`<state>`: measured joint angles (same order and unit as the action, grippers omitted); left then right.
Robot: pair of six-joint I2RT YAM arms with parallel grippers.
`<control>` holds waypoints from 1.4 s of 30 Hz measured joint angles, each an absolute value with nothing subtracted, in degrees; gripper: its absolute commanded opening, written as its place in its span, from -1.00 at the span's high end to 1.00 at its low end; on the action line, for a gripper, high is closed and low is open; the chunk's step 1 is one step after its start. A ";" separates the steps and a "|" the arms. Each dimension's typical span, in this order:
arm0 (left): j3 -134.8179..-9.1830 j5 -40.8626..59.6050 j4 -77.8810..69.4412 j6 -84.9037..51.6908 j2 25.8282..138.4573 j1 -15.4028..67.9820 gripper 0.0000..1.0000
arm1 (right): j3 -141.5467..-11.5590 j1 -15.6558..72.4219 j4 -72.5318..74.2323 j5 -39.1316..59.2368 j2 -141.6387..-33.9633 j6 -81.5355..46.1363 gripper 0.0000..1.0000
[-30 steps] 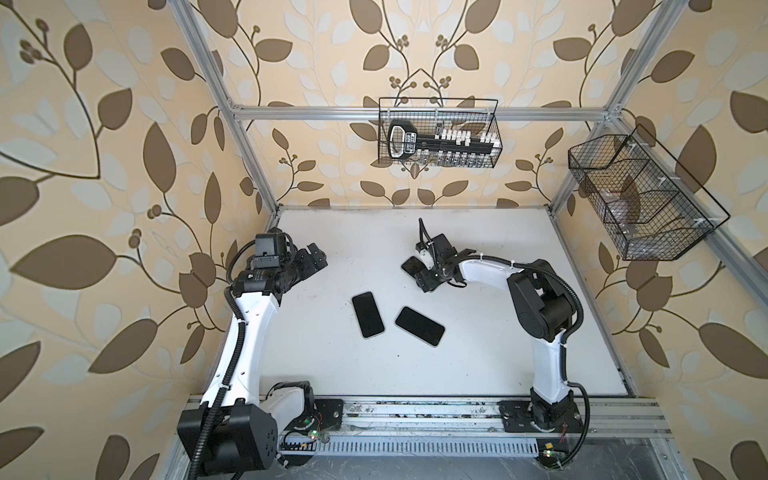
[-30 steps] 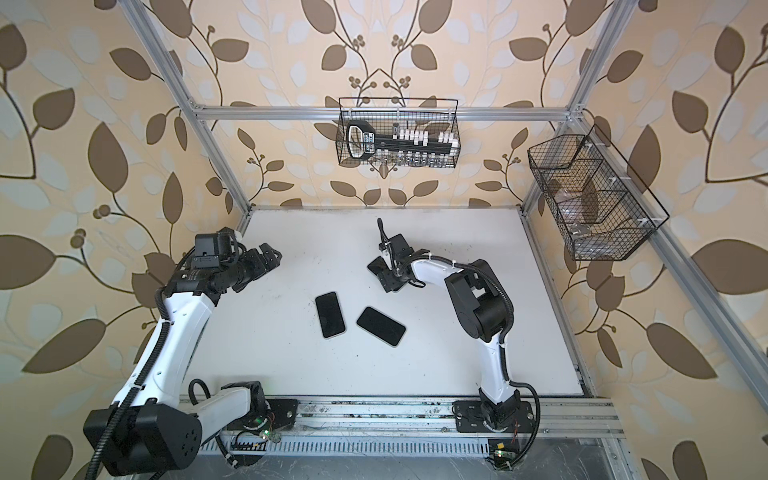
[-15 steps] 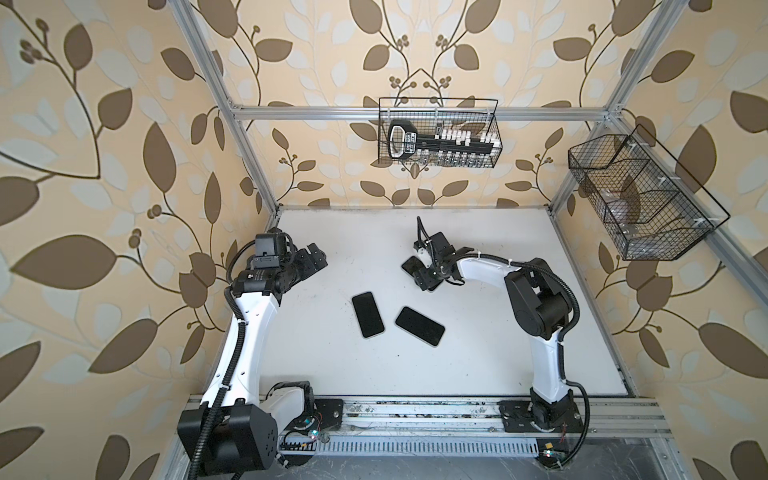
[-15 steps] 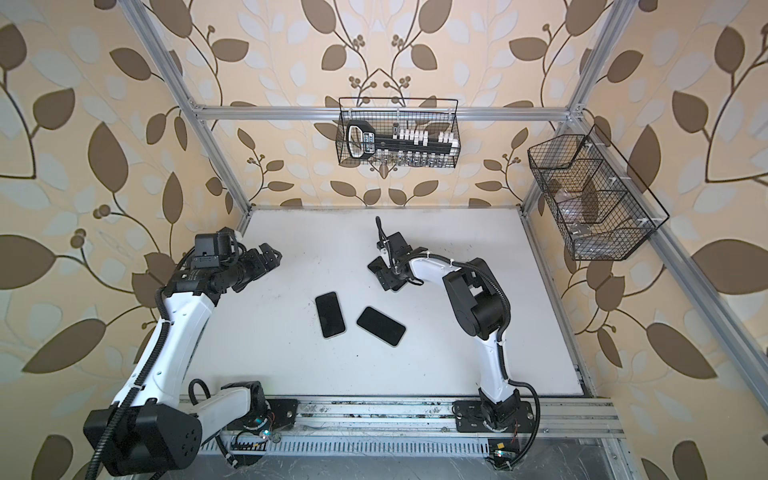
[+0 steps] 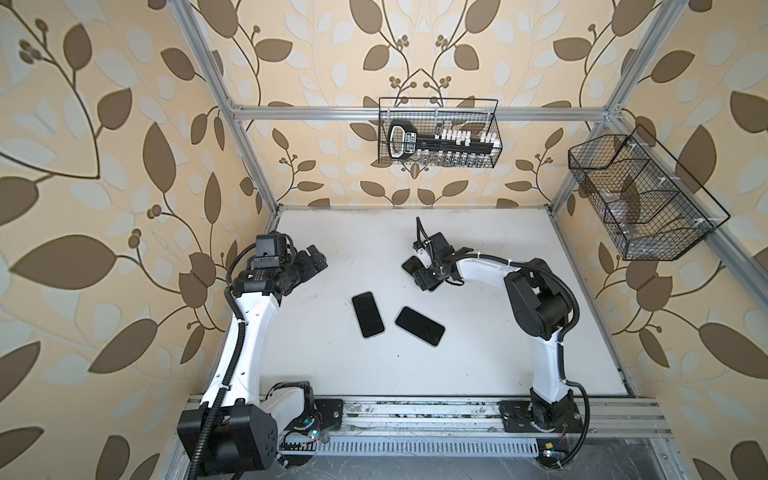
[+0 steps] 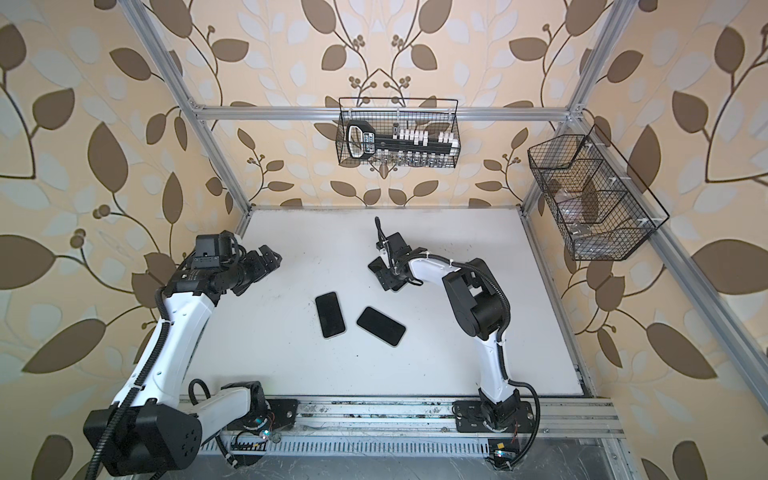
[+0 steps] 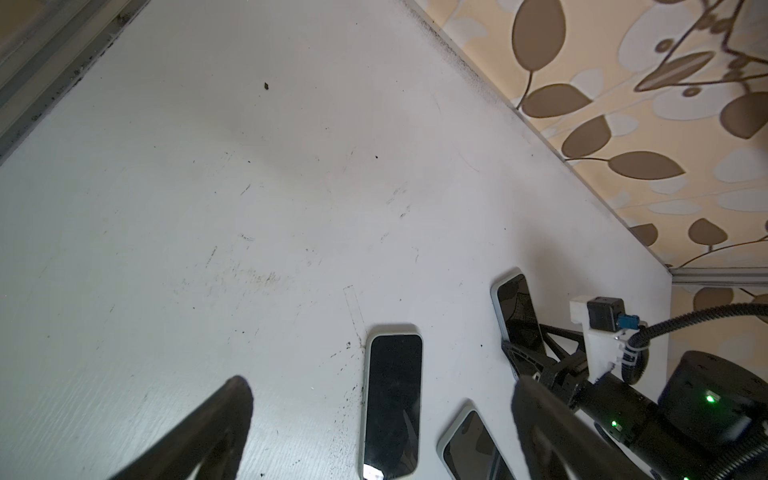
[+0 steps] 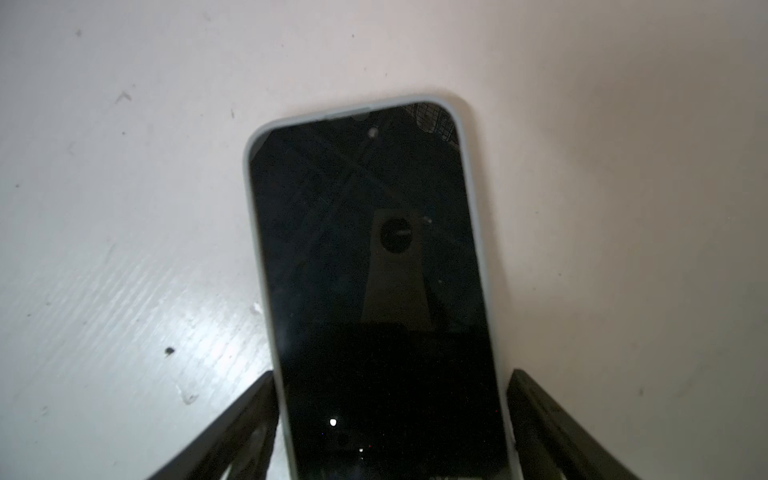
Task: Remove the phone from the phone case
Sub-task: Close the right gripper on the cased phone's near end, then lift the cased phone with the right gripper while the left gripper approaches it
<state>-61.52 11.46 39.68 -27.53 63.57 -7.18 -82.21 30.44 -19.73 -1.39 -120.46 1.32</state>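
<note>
Item 1, right tool (image 8: 392, 374). Spread wide and lowered astride the phone (image 8: 365, 249), one finger (image 8: 249, 415) against or just beside each long edge; cannot tell whether pinching or only flanking.

Item 2, phone. Flat on the white worktop (image 5: 498, 232), dark screen up, seated in its pale phone case (image 8: 299, 116), with the rim wrapping the visible end and both sides. In both top views, partly hidden under the right tool.

Item 3, second phone (image 5: 368, 314) and third phone (image 5: 419, 326). Flat, screens up, pale-rimmed, nearer the front rail than the phone. Close together but apart, and clear of the phone.

Item 4, left tool (image 5: 316, 259). Fully spread, holding nothing, raised above the worktop, well to the left of the phone.

Item 5, wire basket (image 5: 440, 99). Hung on the back wall beyond the phone, holding a black and white object.

Item 6, side basket (image 5: 681, 170). Hung on the wall well to the right of the phone.
</note>
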 measured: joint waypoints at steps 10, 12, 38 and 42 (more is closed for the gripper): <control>-59.72 13.30 40.45 -31.83 60.62 -7.18 -0.97 | -79.64 30.26 -16.93 -0.93 -119.09 1.13 -0.44; -59.35 14.02 40.40 -32.34 60.60 -7.16 -0.97 | -79.00 30.13 -17.08 -0.67 -118.54 0.99 -0.43; -52.31 19.59 25.67 -41.41 68.53 8.51 -0.97 | -72.84 25.41 -19.29 9.80 -112.09 -3.42 -0.39; -52.12 20.29 19.55 -44.29 74.52 13.65 -0.97 | -71.96 24.84 -19.29 12.25 -110.24 -4.05 -0.38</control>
<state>-52.12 20.29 19.55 -44.29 74.52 13.65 -71.96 24.84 -19.29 12.25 -110.24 -4.05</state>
